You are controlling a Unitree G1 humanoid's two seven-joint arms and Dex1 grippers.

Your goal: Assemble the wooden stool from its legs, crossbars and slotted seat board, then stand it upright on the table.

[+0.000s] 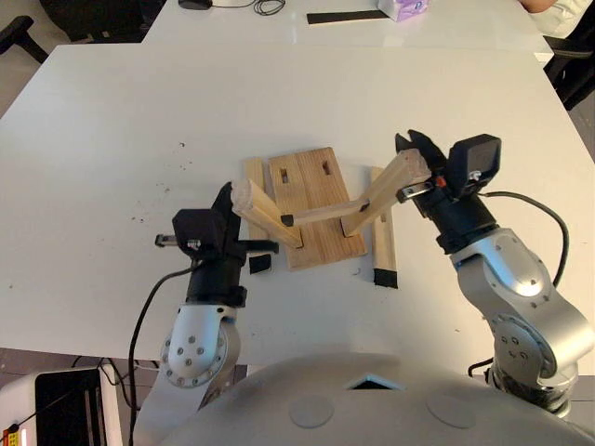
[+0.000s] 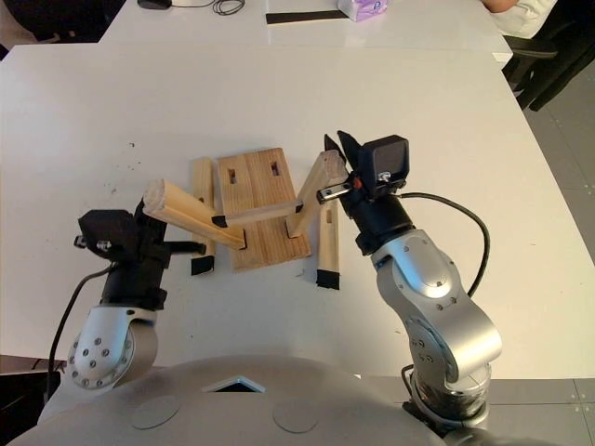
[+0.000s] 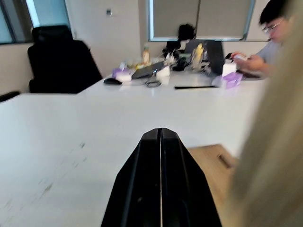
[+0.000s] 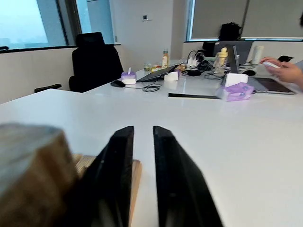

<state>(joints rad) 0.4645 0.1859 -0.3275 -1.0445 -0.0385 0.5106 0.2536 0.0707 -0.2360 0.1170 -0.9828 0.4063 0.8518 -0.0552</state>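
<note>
The seat board [image 1: 309,186] is laid flat mid-bench [image 1: 139,139], slots up, with a left leg [image 1: 265,212] and right leg [image 1: 390,186], joined by a crossbar [image 1: 321,216], slanting up from it. The left gripper [image 1: 226,206], closed on nothing, and the right gripper [image 1: 416,142], slightly parted and empty, are held just beside the leg tops (seemingly to steady them).

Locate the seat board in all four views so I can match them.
Left eye: board at picture centre, lying flat.
Right eye: board left of centre.
Left wrist: board just past the left claw, slot showing.
Right wrist: board edge behind the right claw.
Shared landmark: purple box, far behind the board.
</note>
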